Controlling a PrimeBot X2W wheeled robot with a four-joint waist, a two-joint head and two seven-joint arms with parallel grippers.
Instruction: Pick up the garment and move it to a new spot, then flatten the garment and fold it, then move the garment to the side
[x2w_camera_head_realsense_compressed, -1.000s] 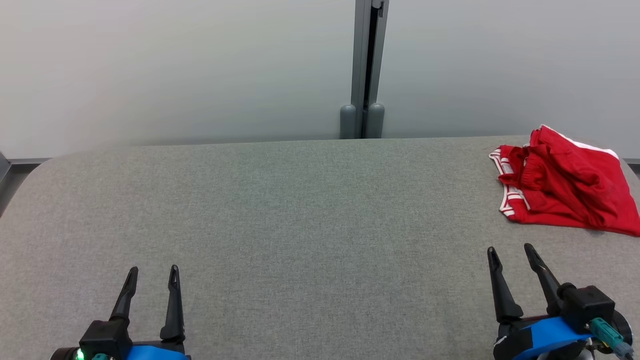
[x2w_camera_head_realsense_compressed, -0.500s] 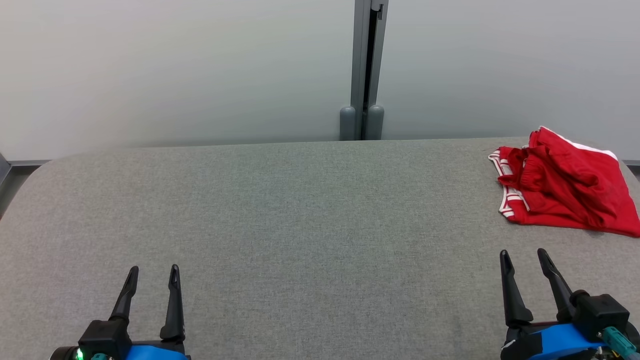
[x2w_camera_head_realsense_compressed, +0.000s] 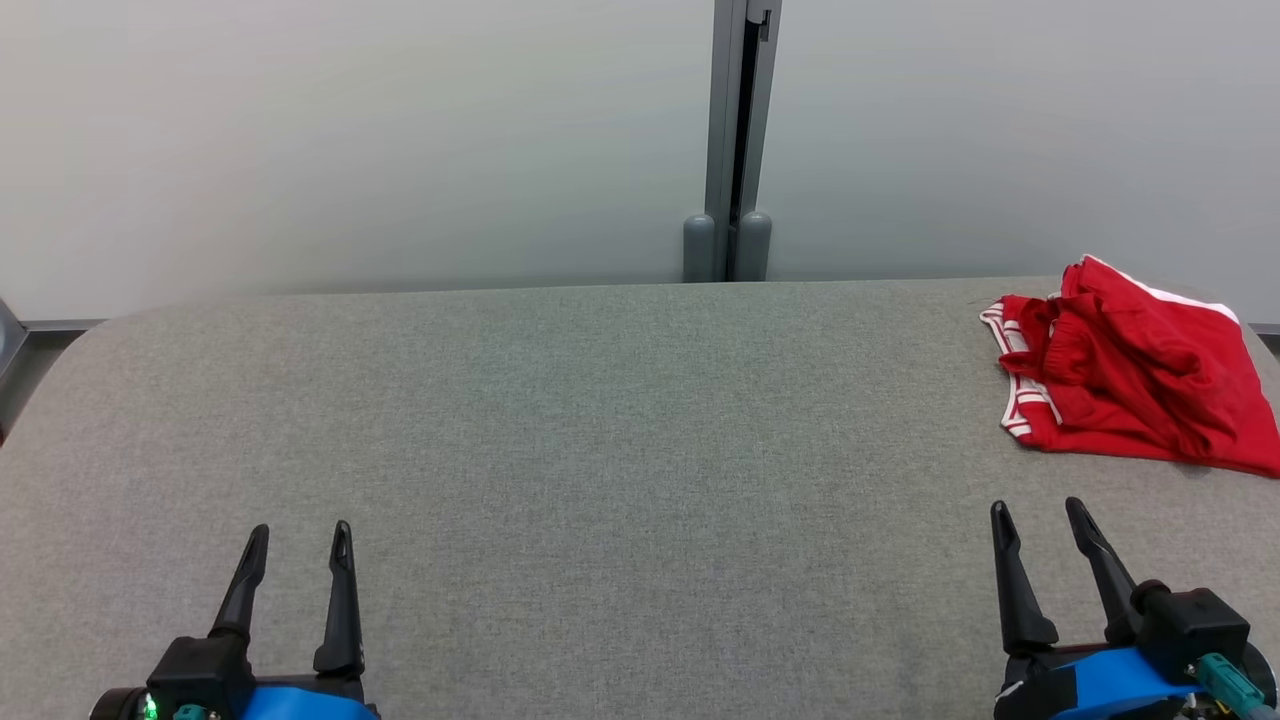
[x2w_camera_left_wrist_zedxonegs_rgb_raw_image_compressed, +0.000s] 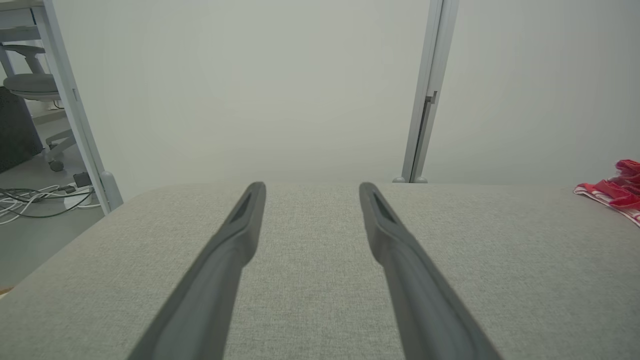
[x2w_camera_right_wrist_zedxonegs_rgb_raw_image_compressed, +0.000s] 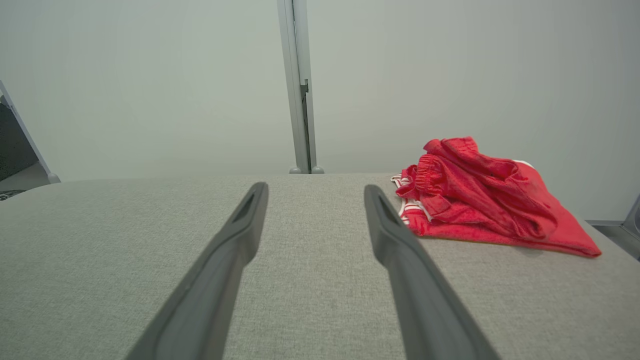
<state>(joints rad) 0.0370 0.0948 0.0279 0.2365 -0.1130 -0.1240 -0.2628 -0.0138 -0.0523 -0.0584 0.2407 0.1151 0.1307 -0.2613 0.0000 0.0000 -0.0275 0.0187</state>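
A pale grey wall of partition panels (x2w_camera_head_realsense_compressed: 350, 140) backs the scene, split by an upright metal post (x2w_camera_head_realsense_compressed: 740, 140) whose foot meets the far edge of the bench (x2w_camera_head_realsense_compressed: 600, 420) a little right of the middle. The bench is covered in grey woven fabric, and its far left corner is rounded. Off its left end, in the left wrist view, the floor (x2w_camera_left_wrist_zedxonegs_rgb_raw_image_compressed: 40, 250) carries loose cables (x2w_camera_left_wrist_zedxonegs_rgb_raw_image_compressed: 35, 200), and an office chair (x2w_camera_left_wrist_zedxonegs_rgb_raw_image_compressed: 30, 85) stands behind a slanted frame leg.

The garment (x2w_camera_head_realsense_compressed: 1130, 380), red with white striped trim, lies in a crumpled heap at the far right corner of the bench. Its back reaches close to the far edge, and its right side runs out of the head view. From the right wrist it rises in rumpled folds (x2w_camera_right_wrist_zedxonegs_rgb_raw_image_compressed: 480, 200). From the left wrist only its near corner shows (x2w_camera_left_wrist_zedxonegs_rgb_raw_image_compressed: 612, 195).

The left gripper (x2w_camera_head_realsense_compressed: 300, 530) hovers by the near edge towards the left end, its fingers spread wide with nothing between them. The right gripper (x2w_camera_head_realsense_compressed: 1036, 506) sits by the near edge towards the right end, equally wide and holding nothing, its tips near the garment but apart from it. Between the two grippers, and from the left end across to the garment, lies one broad stretch of bare fabric.
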